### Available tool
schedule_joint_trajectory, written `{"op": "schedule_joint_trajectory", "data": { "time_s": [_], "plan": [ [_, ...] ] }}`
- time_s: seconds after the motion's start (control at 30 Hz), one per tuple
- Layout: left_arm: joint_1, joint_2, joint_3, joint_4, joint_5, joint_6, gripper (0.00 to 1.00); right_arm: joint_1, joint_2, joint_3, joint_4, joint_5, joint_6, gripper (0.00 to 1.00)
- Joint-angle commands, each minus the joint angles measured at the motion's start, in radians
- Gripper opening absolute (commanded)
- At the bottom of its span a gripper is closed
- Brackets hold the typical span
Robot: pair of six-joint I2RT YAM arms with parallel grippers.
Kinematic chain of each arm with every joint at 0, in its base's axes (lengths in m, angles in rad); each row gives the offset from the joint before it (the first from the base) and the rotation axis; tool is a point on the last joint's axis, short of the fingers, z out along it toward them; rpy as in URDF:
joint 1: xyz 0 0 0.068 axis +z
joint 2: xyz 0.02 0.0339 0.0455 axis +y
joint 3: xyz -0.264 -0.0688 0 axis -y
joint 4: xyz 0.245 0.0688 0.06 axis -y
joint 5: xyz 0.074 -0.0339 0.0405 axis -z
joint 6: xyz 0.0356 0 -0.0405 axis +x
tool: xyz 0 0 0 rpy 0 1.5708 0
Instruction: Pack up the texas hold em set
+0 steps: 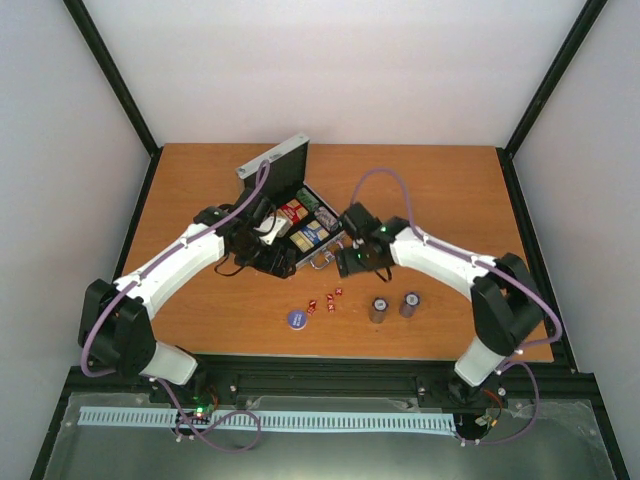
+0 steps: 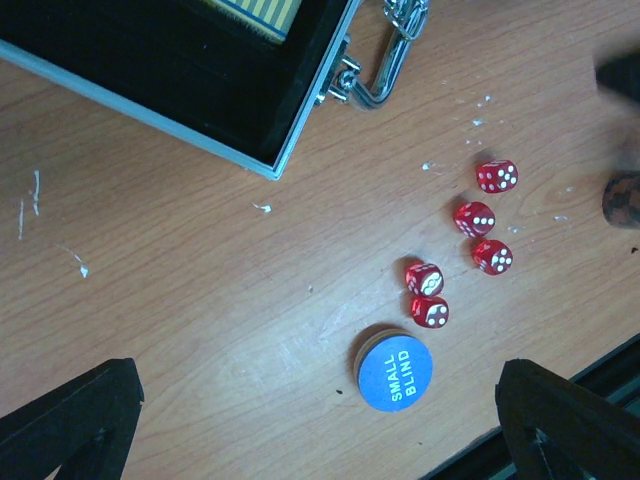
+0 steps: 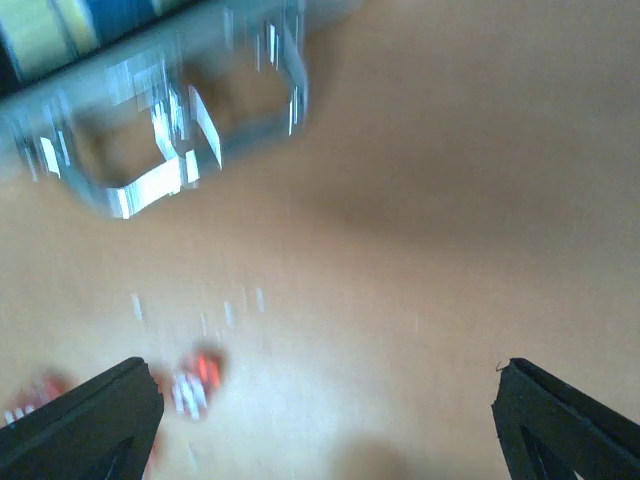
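The open silver case [image 1: 279, 160] has its card boxes [image 1: 312, 235] inside, the red dice [image 2: 474, 218], blue disc [image 2: 393, 370] and grey chip stacks [image 1: 379, 309] sit on the surface [image 2: 200, 280] just in front of it, and there the left tool [image 2: 320, 420] and right tool [image 3: 320, 420] both gape wide, holding nothing.

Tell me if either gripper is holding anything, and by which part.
Nothing is held. The left gripper stands open above the blue disc and red dice; the right gripper is open over the table near the case handle.
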Motion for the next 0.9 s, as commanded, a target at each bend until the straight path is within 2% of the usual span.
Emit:
{"op": "schedule_joint_trajectory", "data": {
  "time_s": [0.0,0.23,0.47,0.7,0.73,0.87],
  "plan": [
    [0.007,-0.039,0.008,-0.033,0.01,-0.144,1.0,0.077,-0.148,-0.123,-0.232,0.023,0.019,0.91],
    [0.007,-0.17,-0.114,0.041,0.077,-0.247,1.0,0.106,-0.284,-0.281,-0.258,-0.018,0.073,0.89],
    [0.007,-0.232,-0.158,0.009,0.053,-0.248,1.0,0.118,-0.267,-0.329,-0.223,-0.063,0.064,0.85],
    [0.007,-0.245,-0.161,0.008,0.046,-0.259,1.0,0.121,-0.241,-0.355,-0.182,-0.091,0.06,0.73],
    [0.007,-0.247,-0.162,0.006,0.044,-0.259,1.0,0.121,-0.236,-0.358,-0.178,-0.094,0.059,0.67],
    [0.007,-0.253,-0.156,-0.014,0.021,-0.254,1.0,0.122,-0.232,-0.363,-0.174,-0.102,0.063,0.27]
  ]
}}
